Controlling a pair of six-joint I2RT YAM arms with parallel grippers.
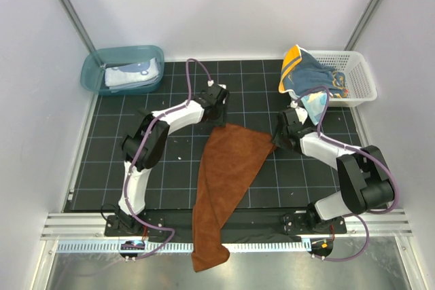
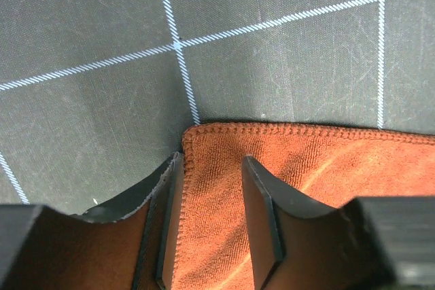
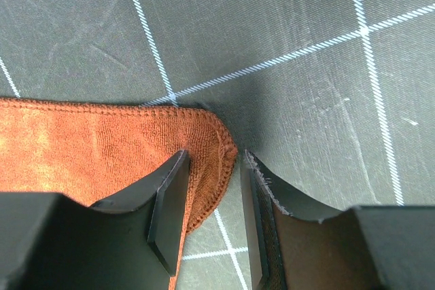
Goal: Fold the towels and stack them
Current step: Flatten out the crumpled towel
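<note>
Jaws of your left gripper (image 2: pixel 212 185) are standing apart and clamping nothing. They are straddling the far left corner of the rust-brown towel (image 2: pixel 319 168), with one finger over the cloth and the other at its side hem. Your right gripper (image 3: pixel 216 174) is mirroring that at the far right corner, also parted and empty, its outer finger hanging over bare mat (image 3: pixel 306 45). The towel is lying flat beneath both, doubled into a long strip that is running back toward you and drooping over the table's near edge.

I judge you are working the fold on this towel. If you are leaving the corners, be lifting both wrists straight up so the terry is not snagging and pulling the hem off line. If you are taking them, be lowering until the fingers are bracketing both layers.

Counting outward, you are looking at two grippers and one towel on the mat. Just beyond your right gripper, one white basket (image 1: pixel 360 73) is holding at least two towels, a navy orange-bordered towel (image 1: pixel 299 66) and a teal spotted towel (image 1: pixel 314 103). Beyond and left of your left gripper, one teal tub (image 1: pixel 92 76) is holding pale folded cloth (image 1: pixel 132 73), number unclear.
</note>
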